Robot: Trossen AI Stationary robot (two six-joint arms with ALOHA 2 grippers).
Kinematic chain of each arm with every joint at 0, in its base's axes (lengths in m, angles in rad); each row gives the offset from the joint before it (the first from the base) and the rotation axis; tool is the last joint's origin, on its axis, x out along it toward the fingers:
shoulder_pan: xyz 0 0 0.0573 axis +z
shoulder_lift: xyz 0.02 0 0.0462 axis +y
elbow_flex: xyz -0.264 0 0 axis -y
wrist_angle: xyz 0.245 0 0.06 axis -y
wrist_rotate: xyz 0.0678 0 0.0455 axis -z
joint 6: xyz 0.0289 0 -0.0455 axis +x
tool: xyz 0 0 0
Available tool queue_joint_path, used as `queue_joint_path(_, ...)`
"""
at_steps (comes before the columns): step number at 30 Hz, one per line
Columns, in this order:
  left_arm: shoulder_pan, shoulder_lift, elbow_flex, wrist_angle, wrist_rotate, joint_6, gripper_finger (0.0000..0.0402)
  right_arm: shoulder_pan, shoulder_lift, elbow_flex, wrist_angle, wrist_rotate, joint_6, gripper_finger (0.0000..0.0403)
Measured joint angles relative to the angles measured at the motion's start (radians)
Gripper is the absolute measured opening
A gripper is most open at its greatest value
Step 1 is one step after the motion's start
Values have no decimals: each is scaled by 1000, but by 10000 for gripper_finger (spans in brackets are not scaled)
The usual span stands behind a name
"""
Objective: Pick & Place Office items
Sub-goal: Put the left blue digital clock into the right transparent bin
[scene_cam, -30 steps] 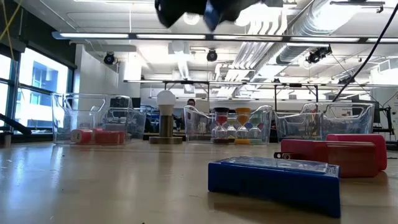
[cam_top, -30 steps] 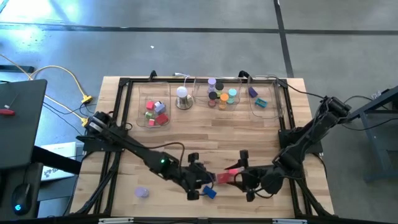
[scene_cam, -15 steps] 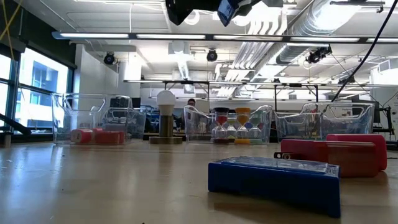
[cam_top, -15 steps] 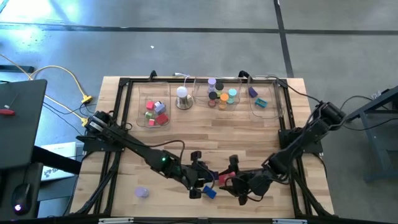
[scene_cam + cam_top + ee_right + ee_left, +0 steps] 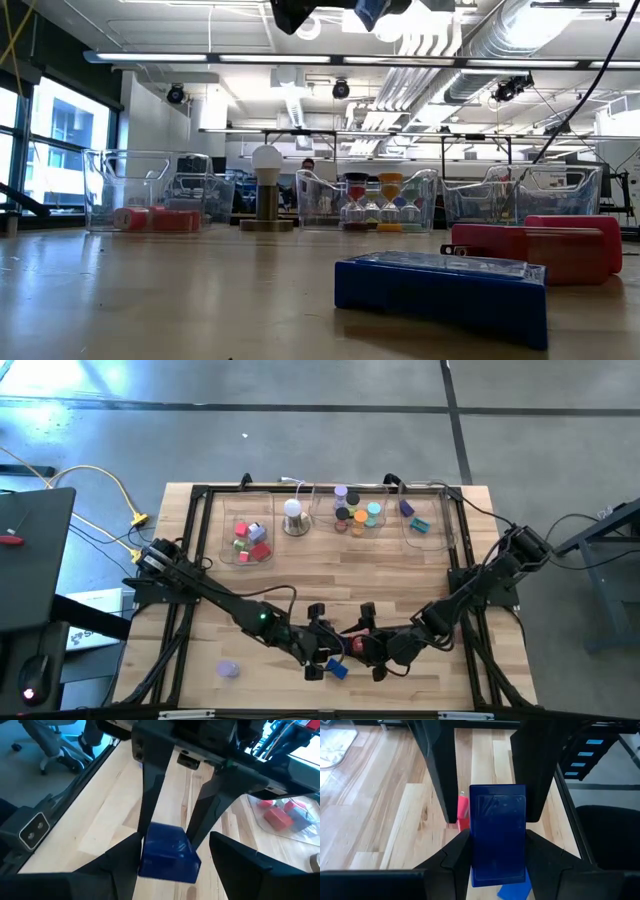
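here at the near edge of the bench point(image 5: 400, 575) both arms meet. the left gripper point(image 5: 327, 643) has its fingers point(image 5: 455, 855) clamped on a dark blue block point(image 5: 498, 837), lifted clear of the wood; from the low camera that block point(image 5: 370, 10) hangs right at the top of the picture. the right gripper point(image 5: 365, 645) sits face to face with it, fingers point(image 5: 125, 855) spread to either side of the same blue block point(image 5: 169, 852) and apart from it, so they hold nothing.

down on the bench, a second blue block point(image 5: 440, 292) lies flat near the front, with a red block point(image 5: 535, 250) just behind it and to one side. a lilac roll point(image 5: 228, 669) rests alone near the front left corner.

along the far side stand three clear trays: the left tray point(image 5: 228, 530) holds red and pink blocks, the middle tray point(image 5: 322, 510) holds upright colourful sand timers, the right tray point(image 5: 440, 525) a purple and a teal piece. a white dome on a metal base point(image 5: 294, 517) stands between the left and middle trays.
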Motion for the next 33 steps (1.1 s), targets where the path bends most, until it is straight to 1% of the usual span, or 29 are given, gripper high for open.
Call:
queue_joint_path(3, 0, 0, 0, 1, 0, 0, 139, 1, 0, 0, 1, -2, -1, 224)
queue_joint_path(6, 0, 0, 0, 0, 1, 0, 139, 0, 0, 0, 2, -35, -3, 215)
queue_joint_path(13, -1, 0, 0, 3, 2, 0, 139, -6, 0, 0, 1, -64, -2, 160)
queue_joint_path(15, -1, 0, 0, 3, -2, 0, 139, -8, 0, 0, -4, -65, 2, 150)
queue_joint_path(22, 0, 0, 0, 4, 0, -1, 139, -19, 0, 0, -19, -77, 20, 162)
queue_joint_path(25, 0, 0, 0, 6, 0, -1, 141, -19, 0, 0, -20, -76, 23, 151)
queue_joint_path(31, 0, 0, 2, 18, -2, 2, 197, -18, 0, 0, -33, -81, 19, 147)
queue_joint_path(33, 0, 0, 2, 23, -2, 2, 208, -18, 0, 0, -35, -81, 20, 147)
